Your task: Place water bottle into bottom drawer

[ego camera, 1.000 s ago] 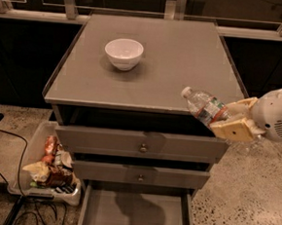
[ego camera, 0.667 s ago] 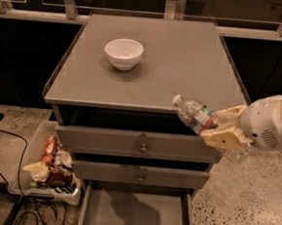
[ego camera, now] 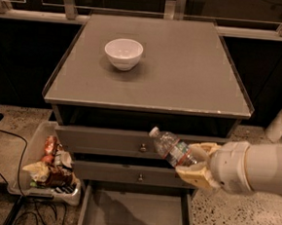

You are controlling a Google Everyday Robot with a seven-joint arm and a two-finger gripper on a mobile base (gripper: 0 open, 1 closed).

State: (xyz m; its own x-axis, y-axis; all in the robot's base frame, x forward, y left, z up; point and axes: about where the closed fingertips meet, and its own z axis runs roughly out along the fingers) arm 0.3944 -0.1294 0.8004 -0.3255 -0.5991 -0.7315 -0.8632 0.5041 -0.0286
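The water bottle (ego camera: 170, 146) is clear crinkled plastic with a white cap and a red-and-blue label. It lies tilted in the air, cap up-left, in front of the upper drawer fronts. My gripper (ego camera: 195, 162) is shut on the water bottle's lower end, at the right, with its cream fingers (ego camera: 193, 176) around it. The bottom drawer (ego camera: 135, 214) is pulled open below, a grey tray with a flat floor and thin side walls. The bottle hangs above the drawer's right half.
A white bowl (ego camera: 123, 53) stands on the grey cabinet top (ego camera: 183, 74). Two drawer fronts with round knobs (ego camera: 142, 147) are shut above the open drawer. A clear bin (ego camera: 49, 166) of snack packs sits on the floor at left, with black cables nearby.
My gripper has carried the water bottle down and to the left, from the cabinet top's front right edge to in front of the drawer fronts.
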